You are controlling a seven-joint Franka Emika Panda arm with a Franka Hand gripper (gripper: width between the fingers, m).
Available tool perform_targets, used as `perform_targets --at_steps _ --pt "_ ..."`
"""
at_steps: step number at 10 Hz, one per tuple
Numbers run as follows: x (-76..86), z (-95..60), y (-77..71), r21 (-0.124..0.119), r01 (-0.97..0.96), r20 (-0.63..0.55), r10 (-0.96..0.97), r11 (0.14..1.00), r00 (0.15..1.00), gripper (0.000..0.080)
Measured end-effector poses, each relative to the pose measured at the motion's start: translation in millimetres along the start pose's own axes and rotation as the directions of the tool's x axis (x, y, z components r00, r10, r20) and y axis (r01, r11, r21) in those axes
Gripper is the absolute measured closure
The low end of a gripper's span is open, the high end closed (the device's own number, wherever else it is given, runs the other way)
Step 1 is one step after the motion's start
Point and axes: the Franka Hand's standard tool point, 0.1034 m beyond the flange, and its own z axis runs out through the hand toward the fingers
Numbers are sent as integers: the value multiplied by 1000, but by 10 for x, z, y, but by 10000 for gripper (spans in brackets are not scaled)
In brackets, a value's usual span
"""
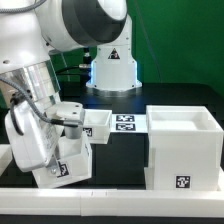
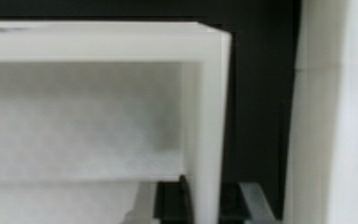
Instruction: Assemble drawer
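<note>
The tool (image 2: pixel 206 205) straddles one wall of a white tray (image 1: pixel 62 165) at the desk's (image 1: pixel 118 165) front edge, toward the corner on the exterior view's left. Its fingers (image 2: pixel 250 203) sit on either side of that wall, and they pinch it. The tray looks tilted. A second tray (image 1: pixel 97 122) lies just behind it, beside the marker board (image 1: pixel 127 123). The casing (image 1: pixel 185 150) stands upright at the front edge, toward the opposite corner and well apart from both trays.
</note>
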Motion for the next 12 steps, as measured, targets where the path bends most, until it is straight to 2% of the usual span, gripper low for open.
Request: perform_targets --at_steps 2,3,4,5,6,7,8,10,11,12 --pt "-24 11 -3 3 -17 6 17 1000 1000 761" --pt "-27 13 -3 3 -13 6 13 1000 1000 587" --pt "-31 15 -3 2 -10 6 10 1000 1000 451" --pt "-34 16 -4 2 8 6 -8 1000 1000 451" --pt "-51 4 8 -11 37 19 -36 999 999 268" --pt "-92 -77 7 -35 42 50 -40 999 998 187" --pt "-130 -198 -29 -29 124 55 -122 992 991 187" --pt "-277 -381 -29 -57 372 71 -368 926 927 152" --pt "-339 -383 -42 -51 429 57 -426 902 903 152" --pt "-326 -362 -35 -45 478 65 -475 877 878 150"
